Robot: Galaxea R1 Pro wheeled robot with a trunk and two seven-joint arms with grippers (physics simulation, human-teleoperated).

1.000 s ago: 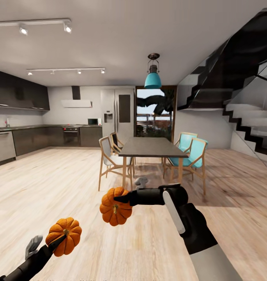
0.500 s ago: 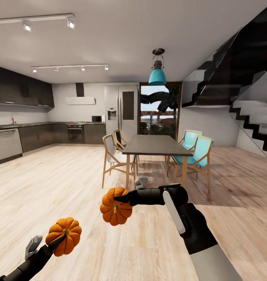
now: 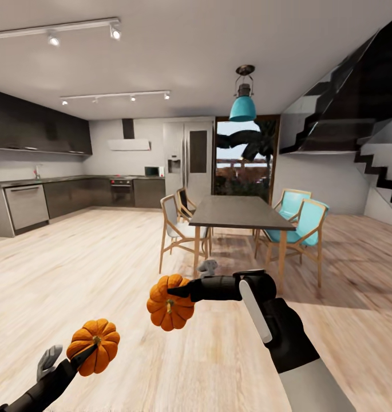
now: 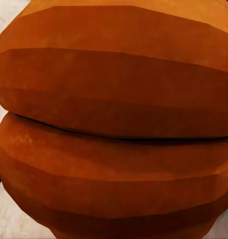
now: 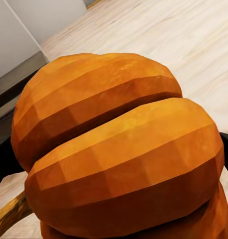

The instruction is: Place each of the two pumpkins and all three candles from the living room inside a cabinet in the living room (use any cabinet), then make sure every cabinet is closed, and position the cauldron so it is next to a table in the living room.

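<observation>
At the lower left of the head view, the left hand (image 3: 81, 357) grips one pumpkin (image 3: 94, 346) at its fingertips. Near the frame's centre, the right hand (image 3: 181, 292) is closed on the second pumpkin (image 3: 170, 303), held out at its tip above the wooden floor (image 3: 104, 269).

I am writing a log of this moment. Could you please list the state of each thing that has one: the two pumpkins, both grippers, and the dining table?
left pumpkin: held off the floor by the left gripper.
right pumpkin: held in the air by the right gripper.
left gripper: shut on its pumpkin.
right gripper: shut on its pumpkin.
dining table: standing, top bare, chairs around it.
</observation>
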